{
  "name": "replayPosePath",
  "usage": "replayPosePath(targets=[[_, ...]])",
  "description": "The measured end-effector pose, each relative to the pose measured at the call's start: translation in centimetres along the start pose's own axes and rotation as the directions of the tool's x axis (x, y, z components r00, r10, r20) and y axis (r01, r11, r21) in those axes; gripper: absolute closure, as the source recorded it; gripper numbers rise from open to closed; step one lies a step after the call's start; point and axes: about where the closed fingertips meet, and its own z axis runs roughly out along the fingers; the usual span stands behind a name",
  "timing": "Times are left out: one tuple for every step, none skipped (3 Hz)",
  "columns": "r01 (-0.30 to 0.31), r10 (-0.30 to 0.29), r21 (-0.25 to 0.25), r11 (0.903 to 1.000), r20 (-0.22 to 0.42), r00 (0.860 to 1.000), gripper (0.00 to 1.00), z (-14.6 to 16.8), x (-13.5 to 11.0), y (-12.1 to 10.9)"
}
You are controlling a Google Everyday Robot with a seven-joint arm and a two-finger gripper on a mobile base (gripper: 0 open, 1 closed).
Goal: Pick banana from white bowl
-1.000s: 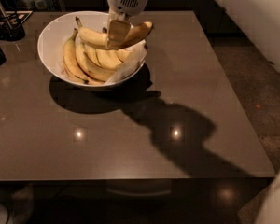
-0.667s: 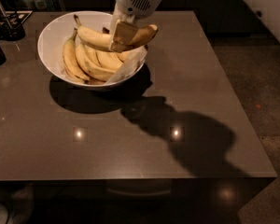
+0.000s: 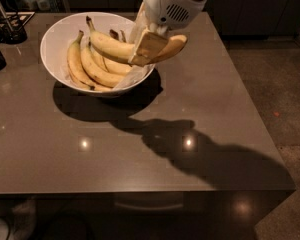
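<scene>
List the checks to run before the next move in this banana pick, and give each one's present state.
1. Grasp: the gripper has its jaws closed around the banana, right of its middle: ok.
2. Height: the banana sits above the right rim of the white bowl: ok.
3. Stem end free of the other bananas: cannot tell.
4. Other bananas lying inside the bowl: ok.
5. Paper at the rim free of the banana: cannot tell.
</scene>
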Motion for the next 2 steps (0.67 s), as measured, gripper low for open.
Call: replayPosePath(targets=[[-0.037, 0.037, 0.015, 0.9992, -0.007, 0.999, 1.0, -1.6, 0.9, 2.3], [-0.082, 0.082, 0.026, 0.9963, -0.011, 0.997, 1.0, -2.7, 1.9, 4.6]])
